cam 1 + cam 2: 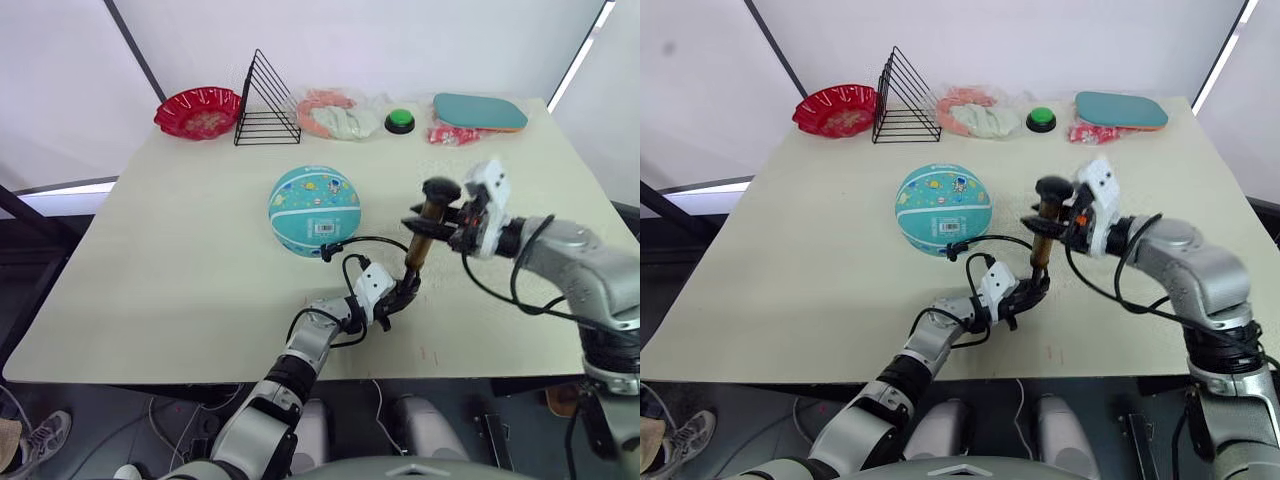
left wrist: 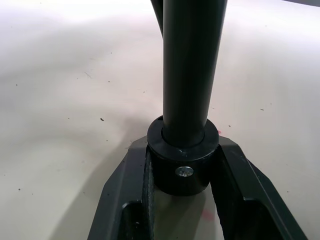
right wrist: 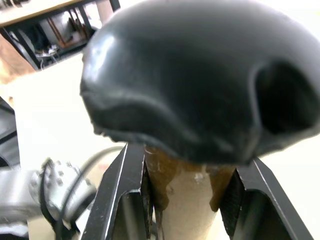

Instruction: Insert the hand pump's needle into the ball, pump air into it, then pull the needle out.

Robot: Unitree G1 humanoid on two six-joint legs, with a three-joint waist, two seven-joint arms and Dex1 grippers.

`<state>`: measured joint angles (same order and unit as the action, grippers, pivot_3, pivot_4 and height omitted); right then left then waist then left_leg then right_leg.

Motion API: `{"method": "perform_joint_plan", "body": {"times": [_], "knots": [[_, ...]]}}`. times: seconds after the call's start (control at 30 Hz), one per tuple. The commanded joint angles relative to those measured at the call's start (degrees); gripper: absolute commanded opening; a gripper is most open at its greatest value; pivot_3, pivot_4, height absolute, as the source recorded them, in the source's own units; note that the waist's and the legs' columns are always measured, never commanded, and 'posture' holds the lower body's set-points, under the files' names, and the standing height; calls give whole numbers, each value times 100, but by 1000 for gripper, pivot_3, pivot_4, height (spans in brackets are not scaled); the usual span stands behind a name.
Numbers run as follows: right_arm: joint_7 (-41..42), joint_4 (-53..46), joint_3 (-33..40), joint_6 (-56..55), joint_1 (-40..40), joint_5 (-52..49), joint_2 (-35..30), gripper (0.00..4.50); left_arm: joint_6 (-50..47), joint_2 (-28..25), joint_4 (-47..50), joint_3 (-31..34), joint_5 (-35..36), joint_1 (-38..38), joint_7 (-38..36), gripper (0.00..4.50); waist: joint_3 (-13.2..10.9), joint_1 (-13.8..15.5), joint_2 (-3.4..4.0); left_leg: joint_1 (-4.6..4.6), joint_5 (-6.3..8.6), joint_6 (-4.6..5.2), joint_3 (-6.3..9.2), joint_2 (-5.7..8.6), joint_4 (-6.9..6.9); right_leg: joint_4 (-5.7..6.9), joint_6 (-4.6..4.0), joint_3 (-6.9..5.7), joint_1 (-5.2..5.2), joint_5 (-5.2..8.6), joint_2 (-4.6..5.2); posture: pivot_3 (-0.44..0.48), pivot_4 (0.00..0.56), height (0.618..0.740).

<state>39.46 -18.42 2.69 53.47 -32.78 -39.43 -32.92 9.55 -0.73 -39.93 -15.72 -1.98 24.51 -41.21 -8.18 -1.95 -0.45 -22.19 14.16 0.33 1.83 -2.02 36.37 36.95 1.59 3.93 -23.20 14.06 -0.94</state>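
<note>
The hand pump [image 1: 418, 243] is standing nearly upright on the desk [image 1: 180, 260], leaning a little, and both arms are holding it. The left tool [image 1: 405, 291] is gripping the black bottom cap [image 2: 183, 159], its two black fingers [image 2: 131, 200] closed in against the cap on either side right down at the desk surface. The right tool [image 1: 447, 222] is clamping the top of the amber barrel just under the black T-handle [image 1: 440, 189]; in the right wrist view its fingers [image 3: 122, 200] are pressing on either side of the barrel, with the handle [image 3: 200, 75] bulging directly above them.

The thin black hose [image 1: 368, 242] is arcing away from the pump, above the left tool, and reaching the ball [image 1: 314, 210] at its near lower side, close to the white barcode sticker [image 1: 326, 229]. The needle itself is too small to make out, so I cannot tell whether it is in the ball. The ball is sitting on the desk beyond the left tool and off to its left, near but not touching it, and farther from the right tool, on that tool's left.

Well beyond both tools, along the desk's far edge, are lying a red bowl [image 1: 197, 111], a black wire rack [image 1: 265, 103], a pink and white bundle [image 1: 335, 115], a green push button [image 1: 400, 121] and a teal paddle [image 1: 480, 111].
</note>
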Motion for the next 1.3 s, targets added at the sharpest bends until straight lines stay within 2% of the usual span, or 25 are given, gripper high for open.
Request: {"method": "perform_joint_plan", "body": {"times": [0.03, 0.2, 0.57, 0.67, 0.77, 0.87, 0.97, 1.1, 1.3], "knots": [[-153, -447, 810, 211, -713, -586, -281, 1058, -212, -108, -492, -23, -84, -246, 15, 1041, -9, 0, -4, -4, 0, 0, 0, 1, 0, 0, 1, 1, -3, 0, 2, 0, 150, 740], [-239, -436, 881, 440, -1019, -885, -429, 1058, -187, -113, -504, -29, -81, -248, 4, 1041, -13, 2, -10, -24, 0, 0, 7, 1, 3, 0, 1, -7, -16, -1, 1, 0, 150, 740], [-359, -435, 838, 434, -1024, -1060, -521, 1058, -175, -116, -506, -34, -74, -251, 2, 1041, -12, 3, -9, -49, 0, 0, 7, 1, 10, 1, 5, -8, -35, -4, 2, 0, 150, 740], [-85, 50, -334, -298, -61, -41, -342, 1058, -214, -131, -425, -49, -78, -282, 21, 1041, 7, 4, -21, -46, 0, 1, 7, 1, 11, 2, 5, -8, -34, -4, 2, 0, 150, 740], [18, 256, -734, -703, 346, 321, -159, 1058, -242, -147, -378, -34, -74, -305, 37, 1041, 53, -39, -6, -11, 0, 1, 3, -2, 9, 1, 5, -3, -5, -2, -1, 0, 150, 740], [158, 606, -1277, -1264, 799, 846, 26, 1058, -288, -168, -321, -15, -74, -332, 50, 1041, 88, -115, -41, 59, 3, 4, -4, -14, -4, 1, -17, 4, 62, 11, -14, 0, 150, 740], [235, 1207, -1803, -1674, 1213, 1280, 303, 1058, -307, -201, -268, 2, -74, -351, 56, 1041, 116, -178, -48, 95, 4, 7, 3, -21, -6, 6, -24, -4, 76, 14, -18, 0, 150, 740], [357, 1858, -2168, -2143, 1434, 1776, 558, 1058, -336, -232, -194, 12, -74, -384, 50, 1041, 140, -201, -53, 144, 9, 10, -7, -19, -20, 5, -40, 2, 116, 24, -15, 0, 150, 740], [496, 2554, -2264, -2482, 1471, 2150, 877, 1058, -385, -254, -99, 19, -84, -427, 46, 1041, 150, -203, -60, 146, 10, 13, -1, -19, -29, 4, -32, -2, 118, 20, -18, 0, 150, 740]]}}
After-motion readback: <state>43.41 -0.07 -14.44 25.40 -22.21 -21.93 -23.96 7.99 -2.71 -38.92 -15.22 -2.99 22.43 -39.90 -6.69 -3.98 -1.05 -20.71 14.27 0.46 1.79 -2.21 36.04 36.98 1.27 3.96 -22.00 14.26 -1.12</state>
